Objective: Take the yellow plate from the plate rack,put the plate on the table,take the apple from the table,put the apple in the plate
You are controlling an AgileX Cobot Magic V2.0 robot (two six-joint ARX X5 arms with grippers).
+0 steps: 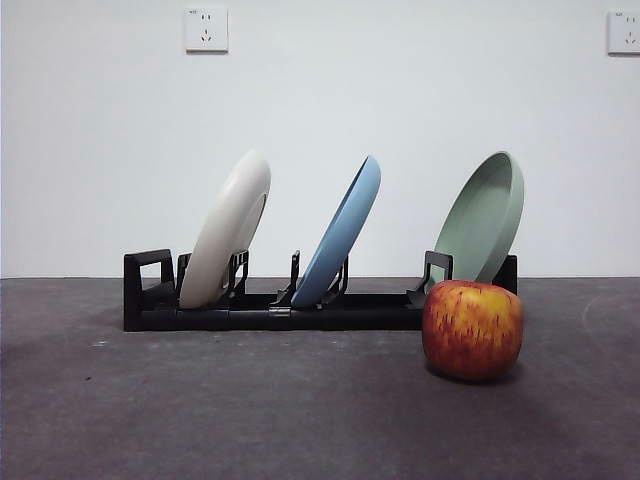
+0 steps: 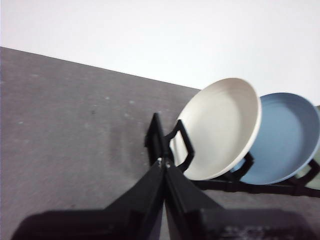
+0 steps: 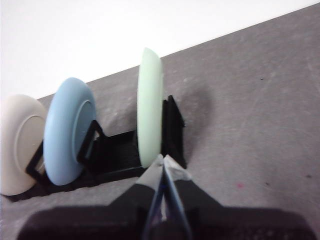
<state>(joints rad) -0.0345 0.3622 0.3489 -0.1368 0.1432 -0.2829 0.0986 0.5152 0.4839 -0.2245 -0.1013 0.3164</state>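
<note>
**Both hands closed, plate in the rack, apple on the bench**

My left hand [image 2: 164, 162] hangs above the bench [image 1: 200, 400] with its two black jaws pressed together, tips meeting, nothing between them. From its wrist camera I see the squared loop end of the plate rack [image 2: 165, 145] just past the tips, and beyond it the yellow plate [image 2: 220, 127], cream-coloured, leaning in its slot with the hollow side facing me. The blue plate [image 2: 282, 137] stands next behind it.

My right hand [image 3: 162, 160] is likewise closed, jaws together and holding nothing. Its camera looks at the other end of the rack, where the sage-green plate [image 3: 150, 107] stands edge-on close to the tips, with the blue plate and then the cream plate further along.

In the front view neither hand shows. The plate rack [image 1: 300, 312] lies long and low across the bench, carrying three plates, all tilted the same way: the yellow plate [image 1: 228, 230] at the loop end, the blue plate [image 1: 342, 232] in the middle, the sage-green plate [image 1: 484, 215] at the far end. The apple [image 1: 472, 329] sits on the bench in front of the rack's green-plate end, nearer the camera, red with yellow streaks. Two wall sockets [image 1: 206, 29] show on the white wall behind.
</note>
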